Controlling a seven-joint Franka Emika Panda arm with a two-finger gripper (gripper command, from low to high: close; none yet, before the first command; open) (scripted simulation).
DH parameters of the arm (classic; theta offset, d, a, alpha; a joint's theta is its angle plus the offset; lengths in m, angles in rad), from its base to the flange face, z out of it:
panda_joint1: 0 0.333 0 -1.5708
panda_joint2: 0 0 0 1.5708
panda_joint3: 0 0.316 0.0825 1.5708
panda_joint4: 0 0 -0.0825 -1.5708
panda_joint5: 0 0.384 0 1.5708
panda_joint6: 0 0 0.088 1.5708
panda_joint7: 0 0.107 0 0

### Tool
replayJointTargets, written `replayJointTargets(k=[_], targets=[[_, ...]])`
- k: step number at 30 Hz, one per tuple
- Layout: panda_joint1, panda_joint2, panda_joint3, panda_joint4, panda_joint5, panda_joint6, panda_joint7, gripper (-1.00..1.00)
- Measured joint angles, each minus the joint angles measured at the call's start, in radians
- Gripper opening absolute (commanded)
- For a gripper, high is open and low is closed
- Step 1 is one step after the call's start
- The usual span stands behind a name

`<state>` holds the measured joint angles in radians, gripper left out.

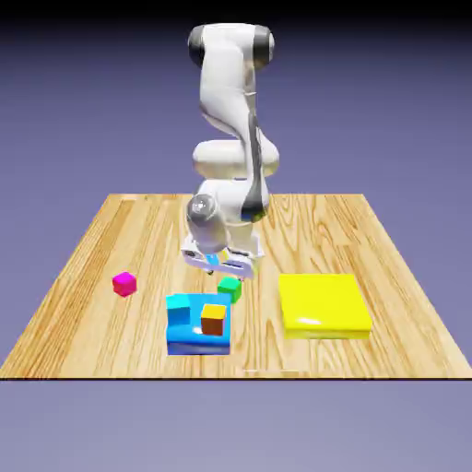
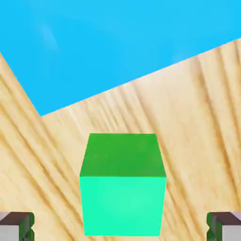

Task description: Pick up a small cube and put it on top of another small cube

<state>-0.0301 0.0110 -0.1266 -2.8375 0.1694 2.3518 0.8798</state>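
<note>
Wooden counter (image 1: 111, 240) under a plain blue-violet backdrop carries a magenta cube (image 1: 124, 283), a blue block (image 1: 189, 323) with an orange cube (image 1: 214, 319) on it, and a yellow slab (image 1: 324, 304). Just beside the blue block rests the small green cube (image 2: 122, 186), on the wood. Directly above it hangs the hand (image 1: 219, 263), its fingers (image 2: 16, 225) spread wide apart on either side, touching nothing
</note>
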Motion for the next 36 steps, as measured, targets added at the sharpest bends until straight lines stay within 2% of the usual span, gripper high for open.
replayJointTargets(k=[5,6,8,14,22,36], targets=[[-0.013,0.181,0.062,-0.025,0.102,0.200,-0.071,0.00],[-0.014,0.183,0.063,-0.025,0.103,0.202,-0.072,-1.00],[-0.014,0.183,0.063,-0.025,0.104,0.202,-0.072,-1.00],[0.011,-0.034,-0.013,0.005,-0.016,-0.037,0.011,-1.00],[0.041,0.134,0.053,0.256,0.168,-0.314,-0.070,-1.00],[-0.279,0.063,-0.029,0.526,0.278,-0.355,0.521,-1.00]])
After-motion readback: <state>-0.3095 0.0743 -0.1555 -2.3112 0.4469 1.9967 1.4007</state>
